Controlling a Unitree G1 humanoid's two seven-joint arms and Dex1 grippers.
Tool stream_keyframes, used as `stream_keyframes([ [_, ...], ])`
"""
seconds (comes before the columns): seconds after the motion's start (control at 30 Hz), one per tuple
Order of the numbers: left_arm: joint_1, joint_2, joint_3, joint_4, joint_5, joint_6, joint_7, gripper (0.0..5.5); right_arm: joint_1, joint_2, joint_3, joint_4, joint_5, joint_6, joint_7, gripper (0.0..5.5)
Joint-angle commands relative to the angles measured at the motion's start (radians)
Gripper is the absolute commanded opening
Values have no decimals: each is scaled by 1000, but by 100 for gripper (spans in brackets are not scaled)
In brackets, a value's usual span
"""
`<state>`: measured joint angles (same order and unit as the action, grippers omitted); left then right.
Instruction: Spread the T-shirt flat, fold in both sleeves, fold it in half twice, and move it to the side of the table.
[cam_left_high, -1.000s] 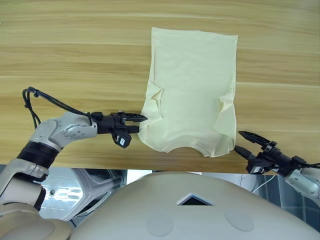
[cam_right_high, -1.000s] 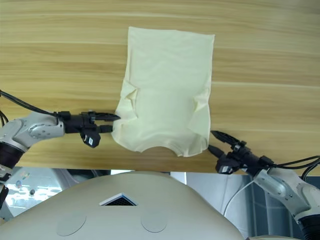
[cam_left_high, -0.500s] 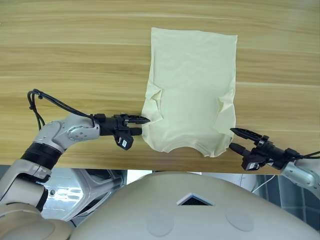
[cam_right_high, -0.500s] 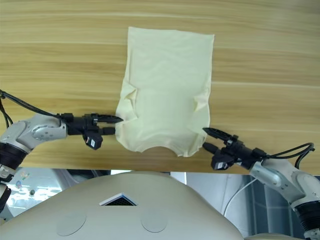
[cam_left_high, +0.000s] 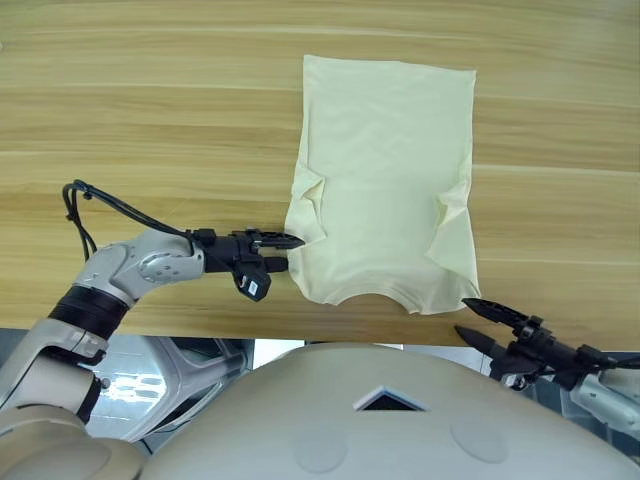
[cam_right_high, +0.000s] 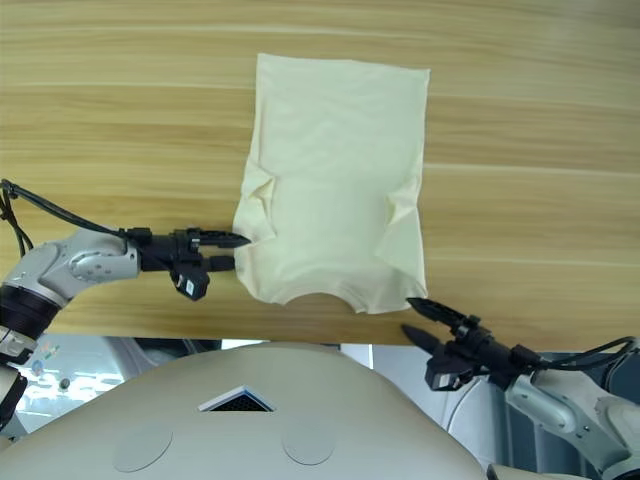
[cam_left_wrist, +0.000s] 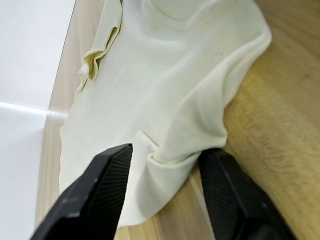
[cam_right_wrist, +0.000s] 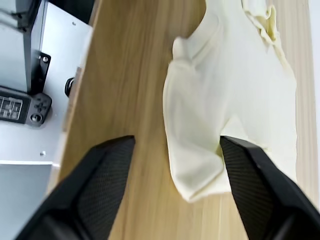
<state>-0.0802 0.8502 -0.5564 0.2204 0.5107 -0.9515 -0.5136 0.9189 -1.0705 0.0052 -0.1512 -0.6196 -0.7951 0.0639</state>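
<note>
There's one pale yellow T-shirt on the wooden table, with both of its two sleeves tucked in. Two claws are out. The left gripper has its two fingers spread, and a fold of the shirt's shoulder edge lies loose between them. The right gripper is released as well, fingers apart, hanging just inside the table's near edge. The shirt's other shoulder corner sits right ahead of its tips; I cannot tell whether they touch.
</note>
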Motion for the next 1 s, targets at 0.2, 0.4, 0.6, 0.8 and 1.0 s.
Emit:
stream_keyframes([
  [0.2, 56, -17, -60, 51, 95, 52, -58, 242, -139, -5, 47, 206, -73, 22, 53, 318],
  [0.4, 59, -22, -58, 47, 95, 53, -54, 242, -146, -26, 11, 239, -70, 11, 49, 318],
  [0.6, 52, -38, -59, 57, 100, 56, -49, 242, -230, -1, 52, 251, -80, 9, 71, 318],
  [0.8, 48, -41, -61, 58, 100, 50, -53, 242, -266, 6, 111, 240, -80, -6, 96, 318],
  [1.0, 41, -30, -61, 68, 101, 40, -56, 200, -272, -1, 134, 238, -82, -3, 97, 253],
])
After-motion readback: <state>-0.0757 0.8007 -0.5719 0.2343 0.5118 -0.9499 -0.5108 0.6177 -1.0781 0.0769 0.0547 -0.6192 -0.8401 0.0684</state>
